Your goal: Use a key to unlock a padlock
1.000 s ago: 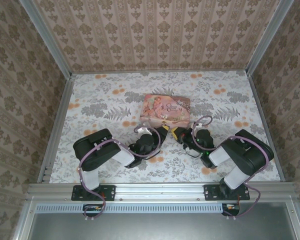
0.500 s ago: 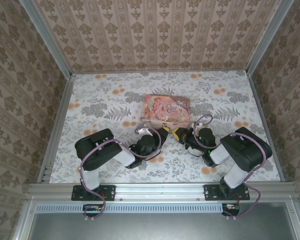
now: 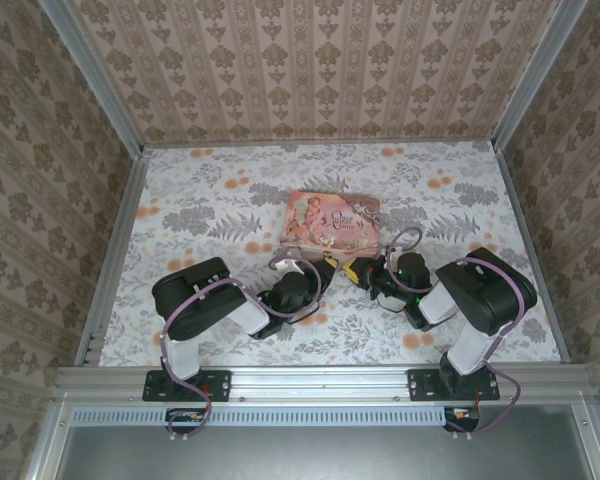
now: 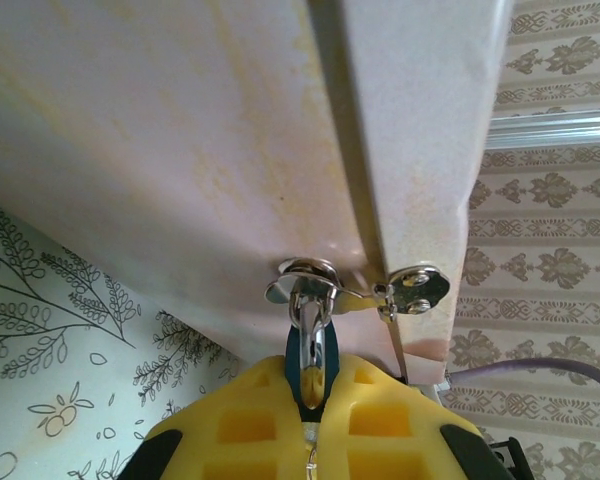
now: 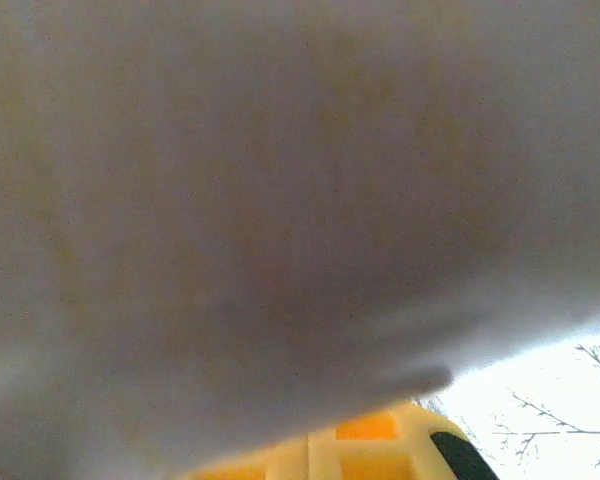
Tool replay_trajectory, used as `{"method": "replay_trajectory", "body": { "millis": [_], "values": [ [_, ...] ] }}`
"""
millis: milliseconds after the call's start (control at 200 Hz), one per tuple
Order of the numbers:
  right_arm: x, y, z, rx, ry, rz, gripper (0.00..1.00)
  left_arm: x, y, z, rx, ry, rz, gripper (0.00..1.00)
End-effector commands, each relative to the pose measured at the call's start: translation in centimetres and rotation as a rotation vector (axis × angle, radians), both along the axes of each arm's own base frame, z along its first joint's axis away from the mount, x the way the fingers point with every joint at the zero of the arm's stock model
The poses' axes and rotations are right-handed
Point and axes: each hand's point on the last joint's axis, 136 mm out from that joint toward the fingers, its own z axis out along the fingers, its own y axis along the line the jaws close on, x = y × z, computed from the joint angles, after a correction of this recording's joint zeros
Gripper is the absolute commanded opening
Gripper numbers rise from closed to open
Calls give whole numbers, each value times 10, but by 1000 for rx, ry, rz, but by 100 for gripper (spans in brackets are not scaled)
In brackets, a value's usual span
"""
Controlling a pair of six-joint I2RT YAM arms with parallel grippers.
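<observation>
Floral-print table [image 3: 200, 200] w/ patterned wallpaper walls [image 3: 320, 70] on three sides; pink tin [image 3: 332, 220] lies near centre in the top view. Both arms reach to its near edge: left gripper [image 3: 323, 266] at approx 6 o'clock of the tin, right gripper [image 3: 357, 268] at approx 5 o'clock, tips close together. Left wrist cam gives the detail: padlock [image 4: 308, 368], bluish body, pinched btwn the yellow pads [image 4: 380, 420] at 6 o'clock of that frame, its shackle [image 4: 311, 320] upright and threaded thru the tin's metal hasp [image 4: 305, 288]. From above it's too small to pick out. Right wrist cam is mostly blur w/ the tin side v. close, one yellow pad [image 5: 365, 440] at 6 o'clock and a bit of table at 4 o'clock; can't tell if those fingers are spread or pressed together.
</observation>
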Motion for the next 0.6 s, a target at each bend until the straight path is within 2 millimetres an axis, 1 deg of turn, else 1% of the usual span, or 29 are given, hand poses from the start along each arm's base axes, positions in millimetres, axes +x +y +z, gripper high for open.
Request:
{"method": "replay_trajectory", "body": {
  "millis": [0,305,595],
  "values": [
    [24,5,24,22,-107,-7,0,-65,-49,31,-118,-35,-326,0],
    [22,5,25,-29,-183,51,0,-66,-50,31,-138,-7,-329,0],
    [19,11,36,-83,-320,136,0,-66,-49,39,-165,3,-324,0]
  ]
}}
